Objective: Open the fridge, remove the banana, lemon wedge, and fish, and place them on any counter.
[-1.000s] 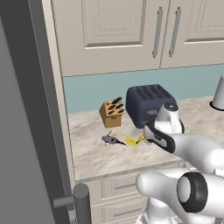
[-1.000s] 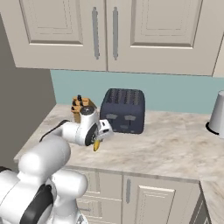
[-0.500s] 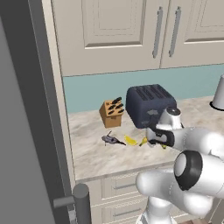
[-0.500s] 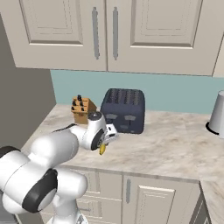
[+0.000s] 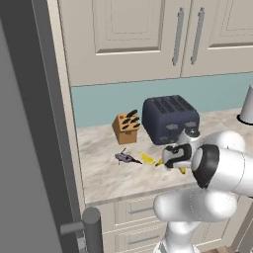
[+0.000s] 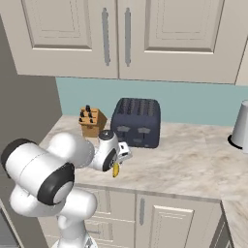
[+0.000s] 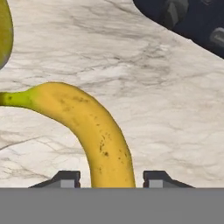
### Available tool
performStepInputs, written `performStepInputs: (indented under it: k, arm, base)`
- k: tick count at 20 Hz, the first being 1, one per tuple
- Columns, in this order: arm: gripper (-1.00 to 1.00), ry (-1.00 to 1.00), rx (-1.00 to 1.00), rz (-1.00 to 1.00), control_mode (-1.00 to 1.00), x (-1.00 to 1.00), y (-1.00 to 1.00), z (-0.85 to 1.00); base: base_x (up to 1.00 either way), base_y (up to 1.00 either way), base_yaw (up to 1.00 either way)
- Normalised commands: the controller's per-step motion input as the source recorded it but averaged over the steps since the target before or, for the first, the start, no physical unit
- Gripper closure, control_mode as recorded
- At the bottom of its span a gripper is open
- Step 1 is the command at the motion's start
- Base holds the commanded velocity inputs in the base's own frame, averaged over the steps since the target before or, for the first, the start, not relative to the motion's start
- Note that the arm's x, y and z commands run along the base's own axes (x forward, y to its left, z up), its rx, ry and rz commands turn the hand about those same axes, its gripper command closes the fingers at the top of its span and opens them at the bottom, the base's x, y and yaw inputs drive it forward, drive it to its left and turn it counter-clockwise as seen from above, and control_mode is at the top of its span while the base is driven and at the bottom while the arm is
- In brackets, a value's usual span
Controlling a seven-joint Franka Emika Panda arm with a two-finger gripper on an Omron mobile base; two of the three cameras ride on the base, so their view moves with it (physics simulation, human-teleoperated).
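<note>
White hand low, straddling banana.

Cream wall cabinets (bar handles) hang above a teal backsplash.

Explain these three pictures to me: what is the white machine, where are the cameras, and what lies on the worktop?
It is a white robot arm on a driving base in a rendered kitchen. Two cameras ride behind it, left and right; a third looks along its end effector. On the counter lie the fish, the lemon wedge and the banana, beside a knife block and a toaster. The fingers flank the banana with gaps showing, so it seems just released.
</note>
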Motion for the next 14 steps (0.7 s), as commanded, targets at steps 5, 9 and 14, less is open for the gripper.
performStepInputs:
  k: [5, 9, 14]
  arm:
    - [-1.00, -0.01, 0.00, 0.11, -1.00, 0.24, -0.07, 0.00]
    - [-1.00, -0.08, -0.01, 0.08, -1.00, -0.08, -0.09, 0.32]
    - [-1.00, -0.10, -0.07, 0.00, -1.00, -0.45, -0.03, 0.84]
  base:
    - [0.00, 0.00, 0.00]
    - [0.00, 0.00, 0.00]
    - [0.00, 0.00, 0.00]
